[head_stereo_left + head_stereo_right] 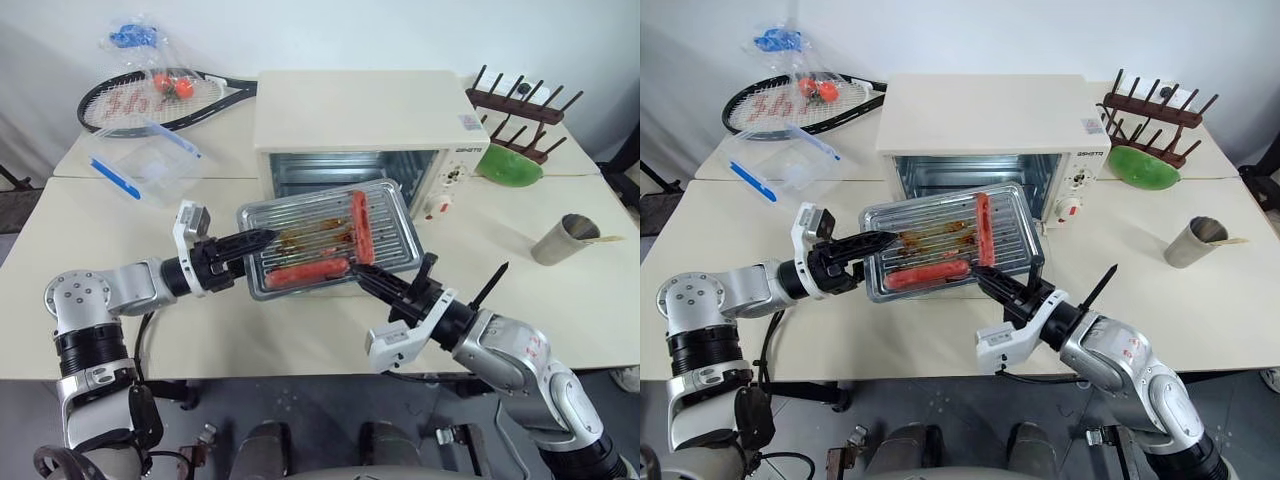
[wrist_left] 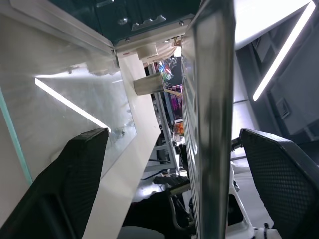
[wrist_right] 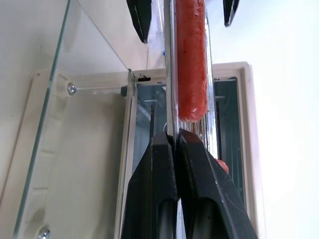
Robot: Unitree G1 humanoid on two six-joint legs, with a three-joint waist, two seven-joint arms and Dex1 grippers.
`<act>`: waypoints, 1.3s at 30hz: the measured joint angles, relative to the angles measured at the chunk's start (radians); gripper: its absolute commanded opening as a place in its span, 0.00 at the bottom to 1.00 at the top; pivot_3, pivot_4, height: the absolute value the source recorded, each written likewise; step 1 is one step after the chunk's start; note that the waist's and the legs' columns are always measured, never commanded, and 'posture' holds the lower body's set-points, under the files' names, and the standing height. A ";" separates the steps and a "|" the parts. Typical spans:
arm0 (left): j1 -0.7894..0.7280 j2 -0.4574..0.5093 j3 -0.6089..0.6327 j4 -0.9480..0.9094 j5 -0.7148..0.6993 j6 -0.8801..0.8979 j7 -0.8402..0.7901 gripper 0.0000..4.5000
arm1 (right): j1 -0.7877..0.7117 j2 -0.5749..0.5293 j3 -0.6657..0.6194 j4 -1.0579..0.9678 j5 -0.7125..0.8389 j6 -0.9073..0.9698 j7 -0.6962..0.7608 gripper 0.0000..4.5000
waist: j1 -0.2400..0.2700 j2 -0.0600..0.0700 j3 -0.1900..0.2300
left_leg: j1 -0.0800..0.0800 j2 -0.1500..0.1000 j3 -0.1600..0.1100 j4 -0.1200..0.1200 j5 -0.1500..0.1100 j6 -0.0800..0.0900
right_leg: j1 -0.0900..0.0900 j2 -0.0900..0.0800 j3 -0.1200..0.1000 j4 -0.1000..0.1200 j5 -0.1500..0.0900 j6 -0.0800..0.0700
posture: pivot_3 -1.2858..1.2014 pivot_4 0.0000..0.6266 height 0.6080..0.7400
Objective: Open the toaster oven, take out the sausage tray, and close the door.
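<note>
The cream-white toaster oven (image 1: 350,105) stands at the back middle of the table, its cavity open. Its glass door (image 3: 75,124) lies folded down under the sausage tray. The sausage tray (image 1: 400,235), shiny metal with grease stains, hangs in front of the oven, tilted, with two red sausages (image 1: 361,225) on it. My right gripper (image 1: 358,272) is shut on the tray's near rim. My left gripper (image 1: 258,240) is at the tray's left rim. Its fingers (image 2: 75,189) stand apart on either side of the rim (image 2: 209,124), with gaps.
A tennis racket (image 1: 150,100) and a bag of tomatoes (image 1: 170,82) lie at the back left. A clear plastic box with a blue edge (image 1: 145,165) sits nearer. To the oven's right are a wooden rack (image 1: 520,105), a green bowl (image 1: 508,165) and a metal cup (image 1: 565,240).
</note>
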 measured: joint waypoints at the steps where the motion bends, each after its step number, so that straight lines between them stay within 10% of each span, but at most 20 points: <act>1: 0.000 -0.001 0.001 0.003 -0.015 0.005 0.018 0.74 | 0.000 0.000 0.000 0.000 0.000 0.000 0.000 0.00 | 0.000 0.000 0.000 | 0.000 0.000 0.000 0.000 0.000 0.000 | 0.000 0.000 0.000 0.000 0.000 0.000 | 0.52 0.24 1.00; 12: 0.034 0.009 -0.084 0.035 -0.295 -0.055 0.276 0.00 | 0.002 -0.001 -0.003 0.018 0.028 0.012 0.027 0.00 | 0.001 0.000 0.000 | 0.000 0.000 -0.001 0.000 0.000 0.000 | 0.001 0.000 0.001 0.000 0.000 0.000 | 0.52 0.24 1.00; 20: 0.113 0.058 -0.225 0.010 -0.546 -0.202 0.469 0.00 | 0.009 0.000 -0.003 0.022 0.130 0.058 0.118 0.00 | 0.002 0.000 0.000 | 0.001 0.000 -0.008 0.000 0.000 0.000 | 0.001 0.000 0.002 0.000 0.000 0.000 | 0.52 0.24 1.00; 34: 0.157 0.066 -0.239 0.001 -0.554 -0.231 0.513 0.00 | 0.032 -0.197 -0.007 0.015 0.571 -0.013 0.356 0.99 | 0.005 -0.001 0.000 | 0.001 -0.001 -0.008 0.000 0.000 0.000 | 0.002 0.000 0.001 -0.001 0.000 0.000 | 0.52 0.24 1.00; 39: 0.166 0.074 -0.239 0.004 -0.554 -0.220 0.503 0.00 | 0.011 -0.219 -0.119 0.016 0.819 0.113 0.408 1.00 | 0.005 -0.001 0.000 | 0.001 -0.001 -0.008 0.000 0.000 0.000 | 0.003 0.000 0.001 -0.001 0.000 0.000 | 0.52 0.24 1.00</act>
